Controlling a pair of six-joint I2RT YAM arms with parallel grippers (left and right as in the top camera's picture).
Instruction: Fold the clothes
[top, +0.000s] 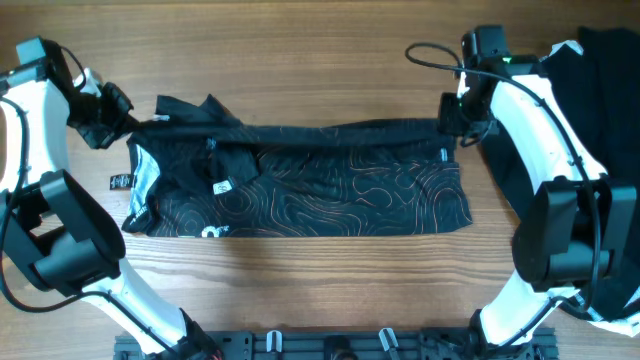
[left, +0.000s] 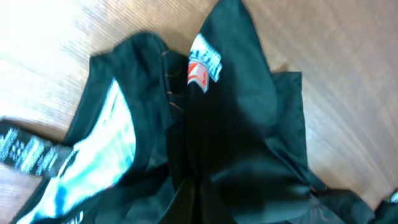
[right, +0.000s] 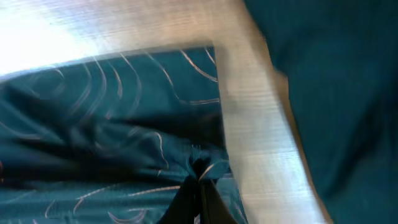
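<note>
Holding, right gripper (top: 455, 118): jaws pressed together on the jersey (top: 330, 185) at its far right corner. In the right wrist view the cloth bunches to a point exactly where they meet.
Holding, left gripper (top: 112, 118): at the jersey's far left corner. My fingers are hidden under cloth in the left wrist view, but the folds gather toward where they sit and a taut ridge runs to them, so I judge them pinching the jersey too.
Jersey: a long band, its far edge held up off the table, with a pale panel (top: 143, 180) and a bunched sleeve at its left end and a red-and-white tag (left: 203, 64) showing there.
Long axis: side to side, from one gripper to the other; the far edge is stretched nearly straight between them.
Which way it lies: most of the cloth spreads from my jaws toward my own bases — so I judge the next fold brings the far edge over toward the near edge, both arms together, neither nearer.
Open room: bare wood beyond the jersey's far edge, and a strip along its near edge.
Edges to mind: a heap of dark cloth (top: 600, 90) just right of the jersey's right end, close behind my right arm — and a small dark label (top: 120, 182) just off the left end.
</note>
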